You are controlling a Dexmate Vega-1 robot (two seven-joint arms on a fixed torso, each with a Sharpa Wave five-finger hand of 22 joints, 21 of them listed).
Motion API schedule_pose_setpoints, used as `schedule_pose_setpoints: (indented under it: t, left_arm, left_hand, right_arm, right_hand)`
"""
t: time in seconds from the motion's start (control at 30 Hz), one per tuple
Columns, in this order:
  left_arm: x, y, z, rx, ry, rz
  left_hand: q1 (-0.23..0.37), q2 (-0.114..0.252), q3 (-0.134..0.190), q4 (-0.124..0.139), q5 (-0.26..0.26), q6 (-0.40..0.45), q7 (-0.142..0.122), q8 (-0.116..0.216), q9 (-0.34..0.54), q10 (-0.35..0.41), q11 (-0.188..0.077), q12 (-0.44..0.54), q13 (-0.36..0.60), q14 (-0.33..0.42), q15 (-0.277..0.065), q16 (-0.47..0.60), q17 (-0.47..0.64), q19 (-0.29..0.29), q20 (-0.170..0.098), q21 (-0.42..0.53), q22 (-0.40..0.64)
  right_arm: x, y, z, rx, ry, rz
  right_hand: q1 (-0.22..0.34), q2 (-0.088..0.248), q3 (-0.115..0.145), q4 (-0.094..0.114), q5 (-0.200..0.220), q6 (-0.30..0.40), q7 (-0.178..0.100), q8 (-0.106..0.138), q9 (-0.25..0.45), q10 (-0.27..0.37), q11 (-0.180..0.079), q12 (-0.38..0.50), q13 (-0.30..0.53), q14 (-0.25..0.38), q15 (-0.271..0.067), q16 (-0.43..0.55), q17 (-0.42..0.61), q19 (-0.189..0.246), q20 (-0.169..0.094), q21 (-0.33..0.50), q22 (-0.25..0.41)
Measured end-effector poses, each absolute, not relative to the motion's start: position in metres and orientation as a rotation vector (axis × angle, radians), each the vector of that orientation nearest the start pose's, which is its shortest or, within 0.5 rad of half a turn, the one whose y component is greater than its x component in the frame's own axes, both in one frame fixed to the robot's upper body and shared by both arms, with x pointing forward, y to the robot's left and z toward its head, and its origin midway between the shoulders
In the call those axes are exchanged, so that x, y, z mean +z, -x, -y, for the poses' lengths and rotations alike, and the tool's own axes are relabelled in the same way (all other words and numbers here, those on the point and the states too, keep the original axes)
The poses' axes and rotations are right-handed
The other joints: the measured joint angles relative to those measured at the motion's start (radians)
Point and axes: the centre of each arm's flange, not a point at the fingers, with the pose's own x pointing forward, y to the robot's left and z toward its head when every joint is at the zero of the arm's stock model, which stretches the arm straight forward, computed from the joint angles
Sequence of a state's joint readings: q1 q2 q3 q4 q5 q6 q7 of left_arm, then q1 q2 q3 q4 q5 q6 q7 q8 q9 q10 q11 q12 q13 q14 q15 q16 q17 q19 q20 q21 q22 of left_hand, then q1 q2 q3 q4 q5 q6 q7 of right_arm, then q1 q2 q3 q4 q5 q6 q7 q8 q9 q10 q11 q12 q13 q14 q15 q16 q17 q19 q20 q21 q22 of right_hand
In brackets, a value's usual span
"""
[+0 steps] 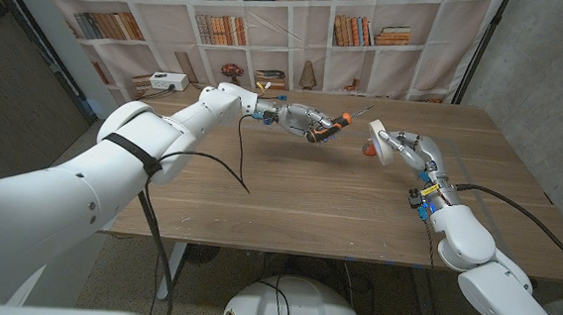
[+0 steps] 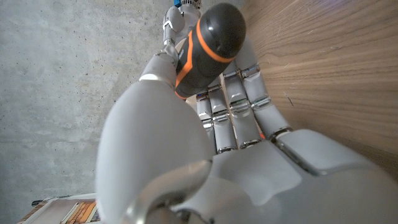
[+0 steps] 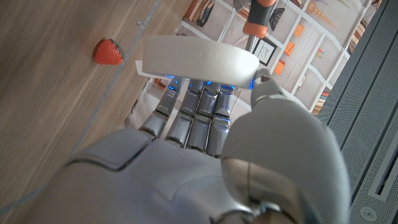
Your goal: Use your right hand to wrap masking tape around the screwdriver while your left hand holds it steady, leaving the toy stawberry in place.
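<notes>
The right hand (image 1: 401,146) holds the roll of masking tape (image 1: 376,144) above the table, its fingers (image 3: 200,109) curled behind the pale ring and the thumb closing over the near side, so the roll sits pinched in the grasp. Just beside it, toward the table's middle, the left hand (image 1: 302,120) is wrapped around the black and orange handle of the screwdriver (image 1: 336,124), fingers (image 2: 239,106) closed round the grip and the butt end poking past them in the left wrist view; the thin metal shaft points toward the tape with a small gap between tip and roll. In the right wrist view the shaft and orange collar show just past the roll's rim. The toy strawberry (image 3: 109,52) lies on the wooden table (image 1: 289,193), and from the head view a red spot under the roll seems to be it, so it sits close below the working hands. The risk I judge greatest is that only a short loose tape end is visible, so the roll may meet the shaft without sticking and merely push it aside; a thin shaft held only at the handle could swing. A low sweep of the right hand could also knock the strawberry. No brand, label or legible writing shows on tape, tool or hands
</notes>
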State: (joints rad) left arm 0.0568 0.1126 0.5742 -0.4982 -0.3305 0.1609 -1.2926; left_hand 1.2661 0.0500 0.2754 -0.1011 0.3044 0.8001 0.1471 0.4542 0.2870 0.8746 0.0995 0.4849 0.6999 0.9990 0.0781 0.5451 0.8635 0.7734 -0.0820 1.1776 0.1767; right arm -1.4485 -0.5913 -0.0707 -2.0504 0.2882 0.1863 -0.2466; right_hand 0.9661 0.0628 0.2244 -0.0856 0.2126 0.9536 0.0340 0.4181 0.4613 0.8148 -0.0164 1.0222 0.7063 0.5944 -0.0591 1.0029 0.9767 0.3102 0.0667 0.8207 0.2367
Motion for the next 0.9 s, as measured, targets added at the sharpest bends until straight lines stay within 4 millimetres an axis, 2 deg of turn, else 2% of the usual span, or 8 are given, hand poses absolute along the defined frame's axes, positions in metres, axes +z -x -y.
schedule_pose_setpoints:
  t: [0.53,0.9]
  left_arm:
    - [0.087,-0.672,-0.104,-1.314,-0.499,0.005]
    - [0.089,-0.674,-0.106,-1.277,-0.584,0.026]
  left_hand:
    - [-0.001,0.001,0.000,0.000,-0.009,0.000,0.000,-0.011,0.000,0.000,0.000,-0.005,0.000,0.000,0.000,-0.005,-0.003,0.000,0.000,0.000,0.001]
    - [-0.001,0.001,0.000,0.000,-0.018,0.006,0.005,-0.020,0.000,0.000,0.000,-0.010,0.000,0.000,0.000,-0.005,0.002,0.000,0.000,0.006,0.002]
  right_arm:
    - [-0.034,-0.467,0.304,-0.089,0.164,0.829]
    - [-0.034,-0.468,0.306,-0.089,0.145,0.848]
  right_hand:
    - [-0.002,0.002,0.003,0.003,0.003,0.000,0.000,0.003,-0.005,0.000,0.000,0.000,-0.005,-0.005,0.005,0.007,-0.005,-0.005,-0.005,0.016,-0.009]
    - [-0.003,0.003,0.003,0.003,0.003,0.000,0.000,0.004,0.000,0.000,0.000,0.003,-0.010,-0.005,0.005,0.008,-0.004,-0.002,-0.002,0.031,-0.014]
